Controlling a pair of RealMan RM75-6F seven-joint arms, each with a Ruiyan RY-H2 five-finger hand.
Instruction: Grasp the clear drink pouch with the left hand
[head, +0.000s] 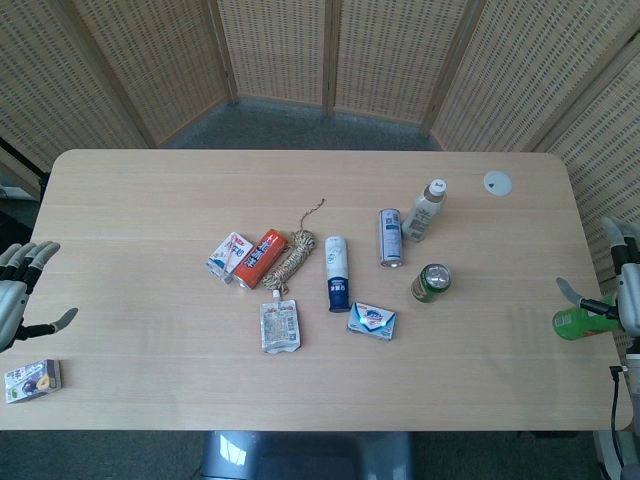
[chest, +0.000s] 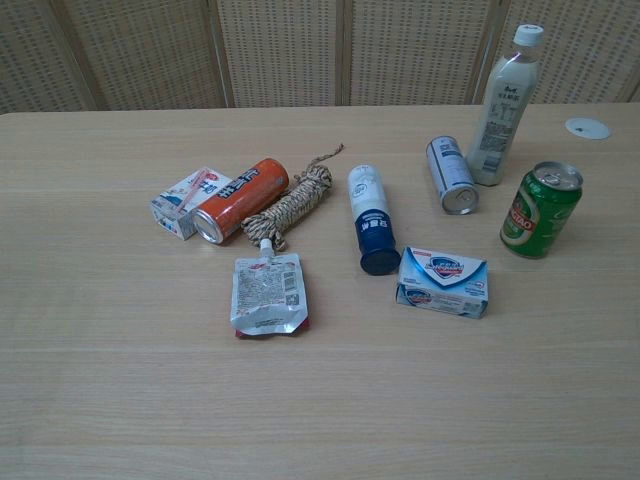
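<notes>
The clear drink pouch (head: 279, 325) (chest: 267, 292) lies flat near the middle of the table, its white spout pointing away from me toward a coil of rope. My left hand (head: 20, 290) hovers at the table's left edge, far from the pouch, fingers spread and holding nothing. At the right edge my right hand (head: 618, 285) holds a green bottle (head: 577, 322). Neither hand shows in the chest view.
Around the pouch lie a rope coil (head: 291, 256), an orange can (head: 259, 258), a small carton (head: 227, 254), a white and blue tube (head: 337, 273) and a soap pack (head: 372, 320). Further right are a silver can (head: 390, 238), a green can (head: 431, 282) and a tall bottle (head: 424, 211). A small box (head: 32, 380) sits front left.
</notes>
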